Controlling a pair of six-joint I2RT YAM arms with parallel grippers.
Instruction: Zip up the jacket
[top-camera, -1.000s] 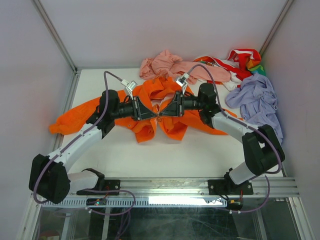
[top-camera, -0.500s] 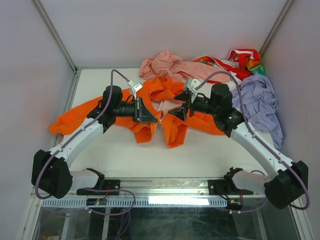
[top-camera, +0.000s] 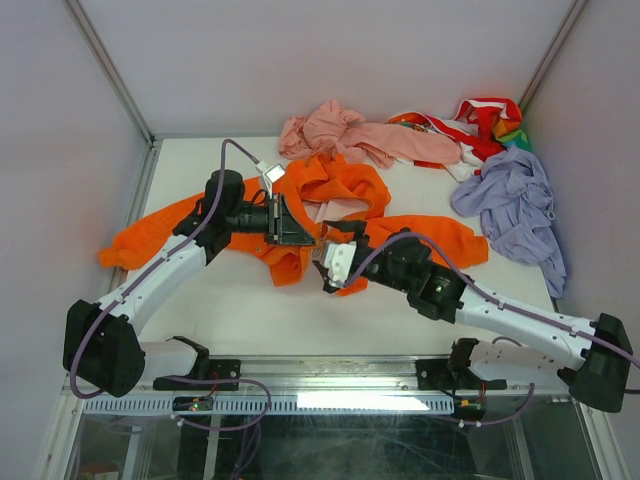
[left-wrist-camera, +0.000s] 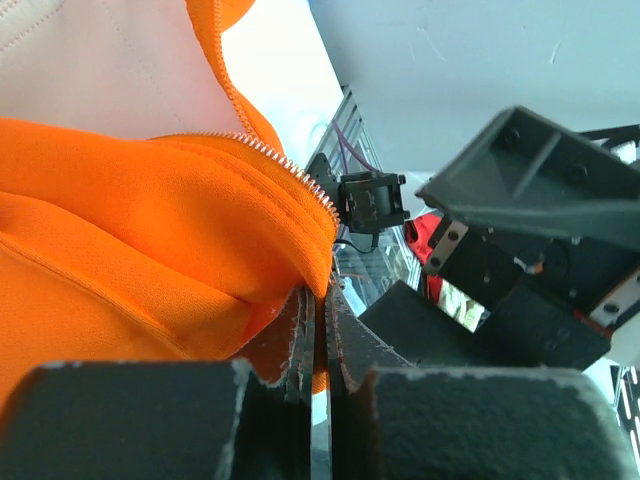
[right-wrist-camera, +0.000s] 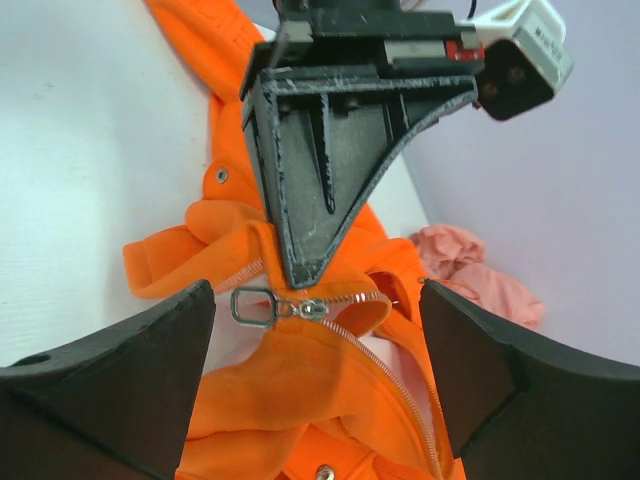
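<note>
Here, left pincer (top-camera: 314, 240) clamped on orange jacket (top-camera: 345, 185) hem, right pincer (right-wrist-camera: 315, 295) spread wide facing zipper pull (right-wrist-camera: 252, 306).

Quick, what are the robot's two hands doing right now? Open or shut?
Left gripper: shut, pinching the jacket edge.
Right gripper: open, holding nothing.
</note>
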